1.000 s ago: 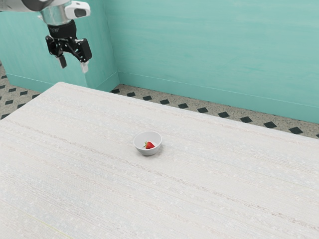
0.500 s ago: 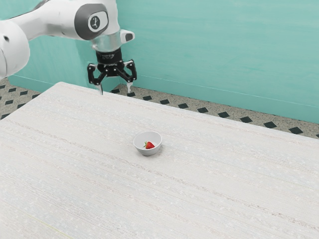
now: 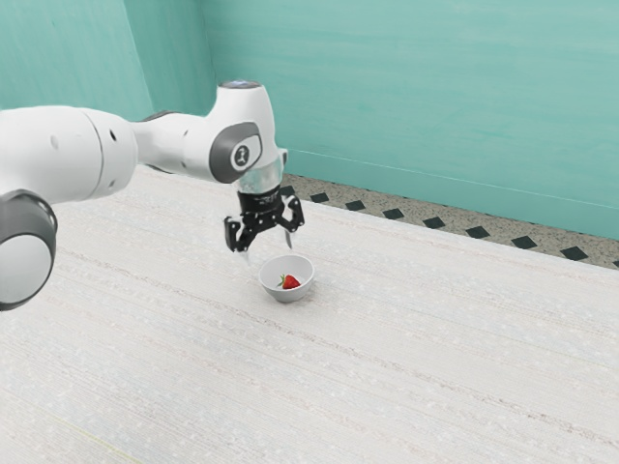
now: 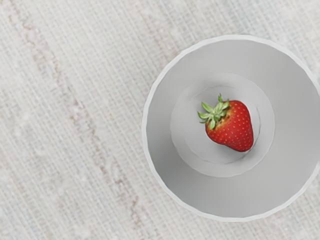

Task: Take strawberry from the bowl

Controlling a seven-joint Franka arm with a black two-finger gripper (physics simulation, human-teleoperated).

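A ripe strawberry (image 4: 232,125), its leafy green cap still attached, lies on its side on the floor of a round white bowl (image 4: 295,110), below the open, released fingers (image 3: 288,237) of a Franka arm (image 3: 73,150). The bowl sits upright on a pale, streaked counter (image 3: 387,367), near the fingers and slightly toward the exterior view's right. Beyond the fingers, a diamond-patterned floor (image 3: 393,214) meets a teal wall (image 3: 416,87).

I see a pale, streaked table (image 3: 406,377); beyond its edge nearest the teal wall (image 3: 406,87) runs a speckled floor (image 3: 411,209) with dark diamonds, meeting a teal baseboard (image 3: 406,184).
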